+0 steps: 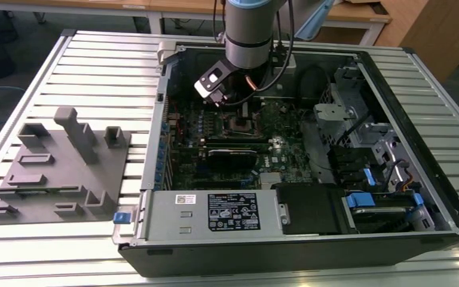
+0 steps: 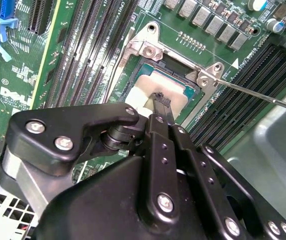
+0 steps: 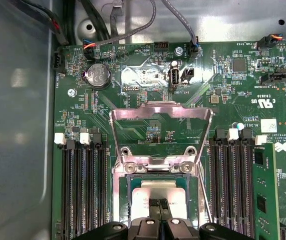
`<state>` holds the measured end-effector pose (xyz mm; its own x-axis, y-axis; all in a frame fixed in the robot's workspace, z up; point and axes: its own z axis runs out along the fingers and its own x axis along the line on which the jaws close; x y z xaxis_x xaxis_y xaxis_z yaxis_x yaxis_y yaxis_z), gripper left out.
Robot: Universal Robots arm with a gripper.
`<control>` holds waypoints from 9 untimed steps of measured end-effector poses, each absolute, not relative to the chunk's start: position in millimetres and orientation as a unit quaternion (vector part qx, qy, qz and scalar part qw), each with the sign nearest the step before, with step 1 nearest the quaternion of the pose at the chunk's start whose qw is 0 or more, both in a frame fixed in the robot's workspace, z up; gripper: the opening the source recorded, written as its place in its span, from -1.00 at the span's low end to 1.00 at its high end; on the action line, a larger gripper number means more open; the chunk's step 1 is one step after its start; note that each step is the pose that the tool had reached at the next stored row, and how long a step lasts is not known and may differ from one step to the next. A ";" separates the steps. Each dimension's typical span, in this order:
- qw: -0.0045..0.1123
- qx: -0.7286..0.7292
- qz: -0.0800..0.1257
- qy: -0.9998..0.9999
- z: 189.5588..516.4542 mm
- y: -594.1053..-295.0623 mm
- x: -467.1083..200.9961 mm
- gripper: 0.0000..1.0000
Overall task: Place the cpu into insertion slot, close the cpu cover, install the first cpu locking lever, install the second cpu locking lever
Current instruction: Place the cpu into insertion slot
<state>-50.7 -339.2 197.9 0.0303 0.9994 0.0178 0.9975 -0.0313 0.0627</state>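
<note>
Slatted table point(image 1: 94, 60), end effector point(image 3: 158, 203) closed, partly hiding cpu point(image 3: 152, 191) in insertion slot point(image 3: 123, 196), cpu cover point(image 3: 160, 107) raised.

You see a ribbed silvery metal counter point(image 1: 94, 66), glare along its near edge. Past its far edge stand light wooden desks point(image 1: 174, 7) on grey floor point(image 1: 22, 36); a wooden cabinet point(image 1: 441, 30) flanks one far corner.
</note>
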 end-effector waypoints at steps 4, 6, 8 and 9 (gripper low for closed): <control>0.016 0.718 0.028 0.696 197.8 -339.2 -50.7 -0.79; 0.016 0.718 0.029 0.696 198.6 -339.1 -50.6 -0.79; 0.016 0.718 0.030 0.696 201.0 -338.8 -50.5 -0.79; 0.016 0.718 0.029 0.696 203.7 -339.1 -50.6 -0.79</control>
